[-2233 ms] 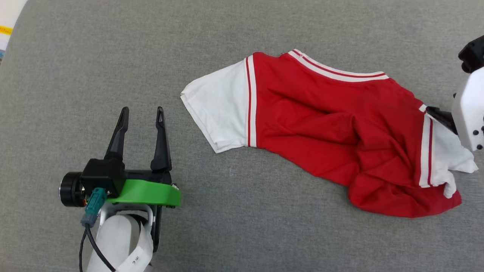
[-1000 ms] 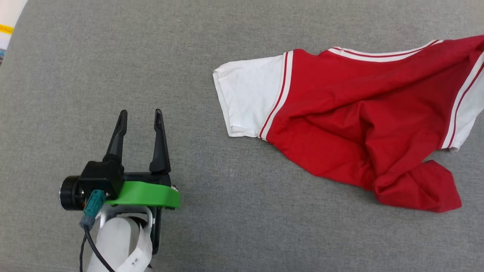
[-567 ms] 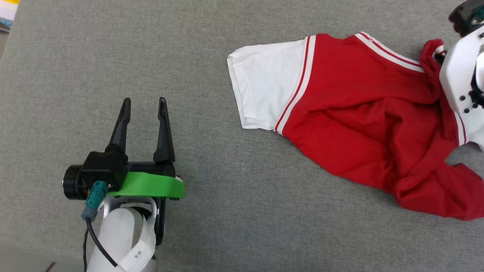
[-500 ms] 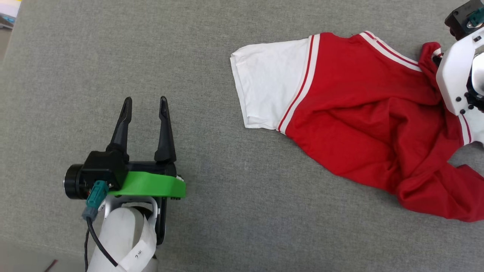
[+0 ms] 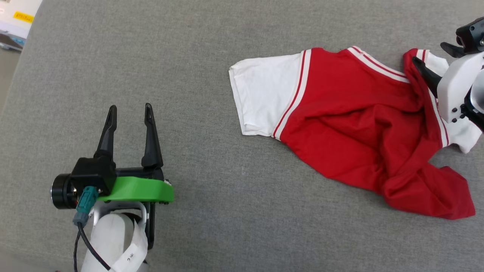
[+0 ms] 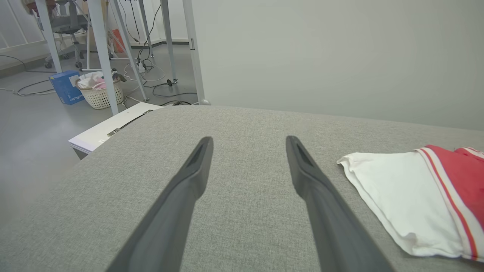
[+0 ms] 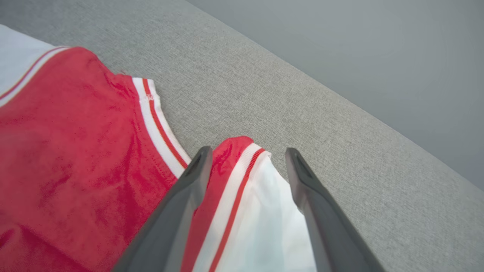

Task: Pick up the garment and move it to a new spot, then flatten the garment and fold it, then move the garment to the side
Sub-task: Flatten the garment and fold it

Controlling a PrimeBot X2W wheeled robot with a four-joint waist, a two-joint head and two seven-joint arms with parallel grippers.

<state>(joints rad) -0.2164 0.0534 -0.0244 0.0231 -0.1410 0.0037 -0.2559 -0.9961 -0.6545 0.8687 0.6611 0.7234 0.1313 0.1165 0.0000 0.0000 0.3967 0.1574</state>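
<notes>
shirt: crumpled, unfolded | right gripper: spread, straddling sleeve, nothing clamped | left gripper: spread, empty | flattening, folding pending

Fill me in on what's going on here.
A two-armed robot is working on a red garment with white sleeves. It lies rumpled, not yet flattened, on a grey fabric surface. The right gripper is at one white sleeve, with its jaws apart on either side of the striped trim and not closed on it. The left gripper hovers open over bare fabric, clear of the garment's other sleeve.
</notes>
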